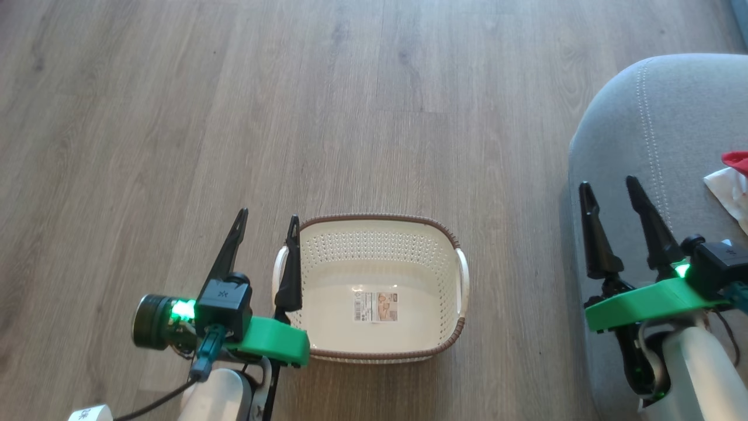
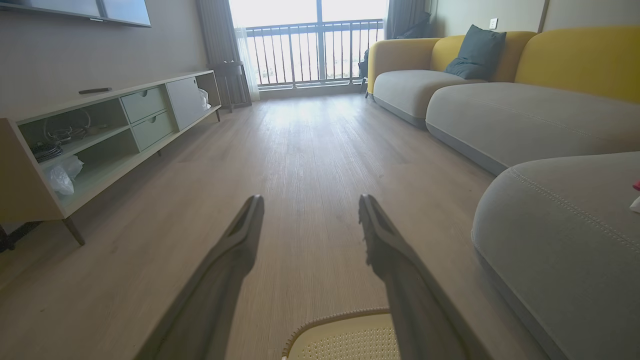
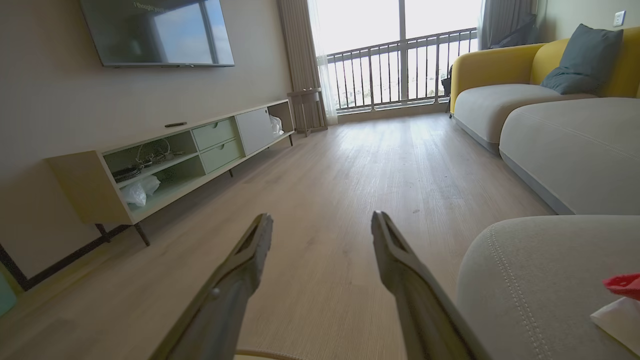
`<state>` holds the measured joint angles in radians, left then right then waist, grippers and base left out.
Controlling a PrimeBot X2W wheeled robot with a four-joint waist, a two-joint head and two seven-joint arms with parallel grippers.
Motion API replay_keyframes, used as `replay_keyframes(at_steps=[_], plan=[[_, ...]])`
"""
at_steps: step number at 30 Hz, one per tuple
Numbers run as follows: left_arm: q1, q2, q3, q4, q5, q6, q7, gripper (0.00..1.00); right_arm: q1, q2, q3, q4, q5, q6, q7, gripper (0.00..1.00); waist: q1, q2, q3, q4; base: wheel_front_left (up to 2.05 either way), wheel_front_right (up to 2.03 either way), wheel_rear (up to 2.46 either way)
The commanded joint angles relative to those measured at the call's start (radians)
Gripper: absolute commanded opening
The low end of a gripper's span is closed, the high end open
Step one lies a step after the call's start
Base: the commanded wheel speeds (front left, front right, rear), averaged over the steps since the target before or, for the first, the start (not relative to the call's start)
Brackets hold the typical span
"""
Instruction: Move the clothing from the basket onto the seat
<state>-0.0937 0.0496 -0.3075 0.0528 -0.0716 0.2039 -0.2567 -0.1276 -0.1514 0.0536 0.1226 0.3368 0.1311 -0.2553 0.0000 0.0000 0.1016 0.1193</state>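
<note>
A cream basket (image 1: 374, 251) with a brown rim stands on the wood floor (image 1: 234, 88), a printed label (image 1: 375, 306) on its bottom. To its right, the red and white clothing (image 1: 733, 169) lies on the grey seat (image 1: 643, 117), cut off by the right edge of the head view. The left claw (image 1: 268, 216) hangs by the basket's left handle, fingers spread and holding nothing; its inner finger crosses the rim in the head view. The right claw (image 1: 608, 183), likewise spread and empty, hovers over the seat's near corner, apart from the clothing. The left wrist view looks past the left claw (image 2: 311, 197) and the basket's rim (image 2: 340, 330) at the floor. In the right wrist view, the clothing (image 3: 622, 285) lies right of the right claw (image 3: 321, 216).
</note>
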Motion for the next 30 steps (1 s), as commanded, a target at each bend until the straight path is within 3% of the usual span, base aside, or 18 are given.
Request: replay_keyframes(at_steps=[1, 11, 30], plan=[[-0.016, 0.001, 0.03, -0.039, 0.003, 0.012, -0.005, 1.0, -0.005, 0.005, 0.004, -0.026, -0.016, 0.0, -0.006, 1.0, 0.0, 0.0, -0.001, -0.004, 0.0, 0.0, 0.0], [-0.012, 0.001, 0.041, -0.026, -0.013, 0.025, -0.005, 1.0, -0.004, 0.018, -0.011, -0.015, -0.026, 0.0, -0.006, 1.0, 0.0, 0.0, -0.004, -0.02, 0.0, 0.0, 0.0], [-0.009, 0.001, 0.048, -0.016, -0.034, 0.005, -0.005, 1.0, -0.003, 0.024, -0.011, -0.006, -0.023, 0.0, -0.006, 1.0, 0.0, 0.0, -0.011, -0.023, 0.0, 0.0, 0.0]])
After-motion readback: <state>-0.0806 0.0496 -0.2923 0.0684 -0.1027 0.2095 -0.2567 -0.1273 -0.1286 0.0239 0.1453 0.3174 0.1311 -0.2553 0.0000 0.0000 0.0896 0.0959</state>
